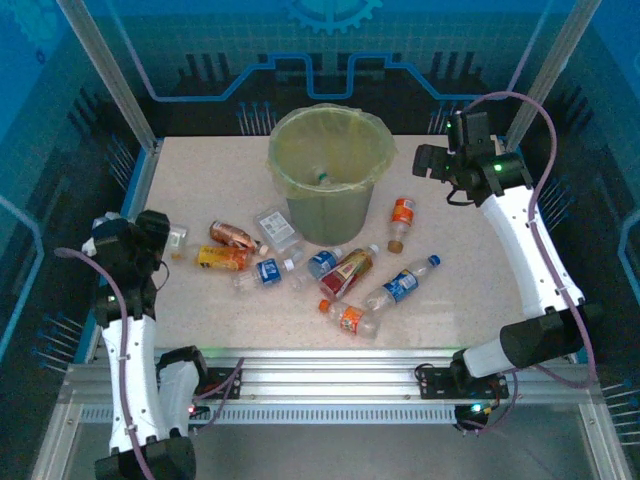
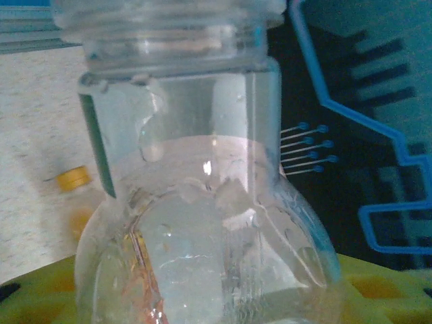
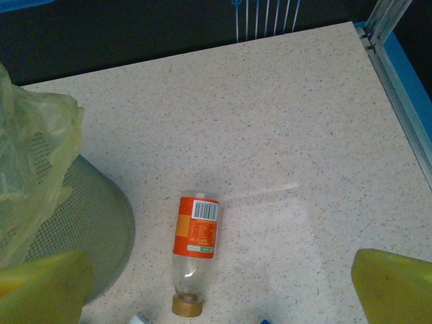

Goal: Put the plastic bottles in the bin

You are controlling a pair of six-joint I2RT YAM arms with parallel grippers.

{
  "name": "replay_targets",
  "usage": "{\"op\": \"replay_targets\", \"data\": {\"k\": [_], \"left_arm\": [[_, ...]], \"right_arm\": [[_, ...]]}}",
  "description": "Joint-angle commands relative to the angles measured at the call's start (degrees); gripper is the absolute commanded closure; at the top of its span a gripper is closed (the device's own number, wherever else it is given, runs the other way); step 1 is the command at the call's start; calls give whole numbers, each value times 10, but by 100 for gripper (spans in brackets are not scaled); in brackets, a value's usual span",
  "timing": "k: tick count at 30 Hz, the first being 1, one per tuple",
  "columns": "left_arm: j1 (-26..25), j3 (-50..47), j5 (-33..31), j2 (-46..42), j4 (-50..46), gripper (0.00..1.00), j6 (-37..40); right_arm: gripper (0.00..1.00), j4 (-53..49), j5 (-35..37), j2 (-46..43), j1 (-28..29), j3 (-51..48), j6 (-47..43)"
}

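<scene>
Most of the plastic bottles (image 1: 345,272) lie on their sides on the table (image 1: 200,170), in a bunch just in front of the bin (image 1: 330,215). One bottle (image 1: 322,178) lies down inside the bin's bag, so I think the job has only just begun.

Above the left edge of the table is a clear bottle (image 2: 202,202). Your left claw (image 1: 165,240) is around it. Its yellow fingers (image 2: 378,290) sit on both sides of the bottle, right up by it, and it has been picked up.

An orange-label bottle (image 3: 196,233) lies alone just right of the bin. Your right claw (image 1: 430,162) hangs above it, wide open and holding nothing. I think it is there so it can drop onto that bottle next, and it is out of the left arm's way.
</scene>
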Motion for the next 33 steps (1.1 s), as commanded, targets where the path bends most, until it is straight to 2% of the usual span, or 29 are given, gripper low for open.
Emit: {"op": "replay_targets", "data": {"k": [1, 5, 13, 24, 33], "left_arm": [[-1, 36, 56, 9, 50, 74, 10], [-33, 72, 50, 25, 69, 74, 12], [-128, 136, 29, 86, 113, 75, 25], [-270, 250, -14, 219, 156, 77, 83], [-327, 346, -8, 334, 194, 77, 123]], "right_arm": [[0, 7, -9, 6, -5, 3, 9], [0, 7, -10, 9, -6, 0, 10], [0, 3, -13, 11, -6, -9, 15], [0, -3, -15, -1, -6, -30, 22], [0, 4, -18, -39, -6, -69, 33]]}}
